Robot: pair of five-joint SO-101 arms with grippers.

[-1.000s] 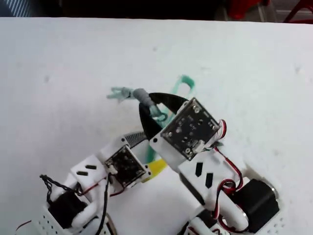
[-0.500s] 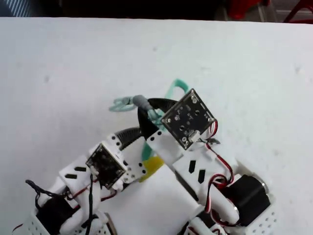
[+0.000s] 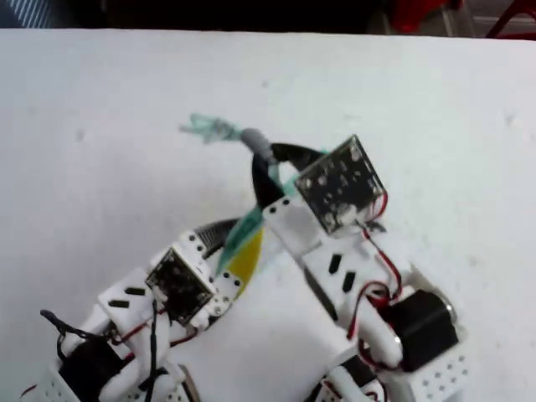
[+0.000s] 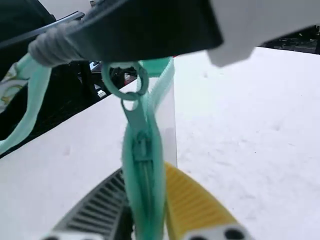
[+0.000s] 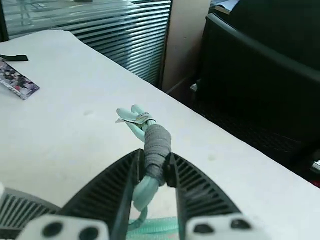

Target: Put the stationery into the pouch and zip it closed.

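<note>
The pouch [image 4: 142, 180] is pinched at its zipper between the left fingers [image 4: 195, 205], near the middle of the surface [image 3: 126, 100]. Its grey-wrapped cord [image 5: 156, 142] is pinched by the right fingers [image 5: 110, 195], at 12 o'clock from the pouch, with the tassel end pointing toward 10 o'clock.

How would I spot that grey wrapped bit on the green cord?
On the white table, two arms hold a mint-green pouch between them. Its strap runs into the right hand, and the grey wrapped band sits there, the only grey piece among green.
</note>
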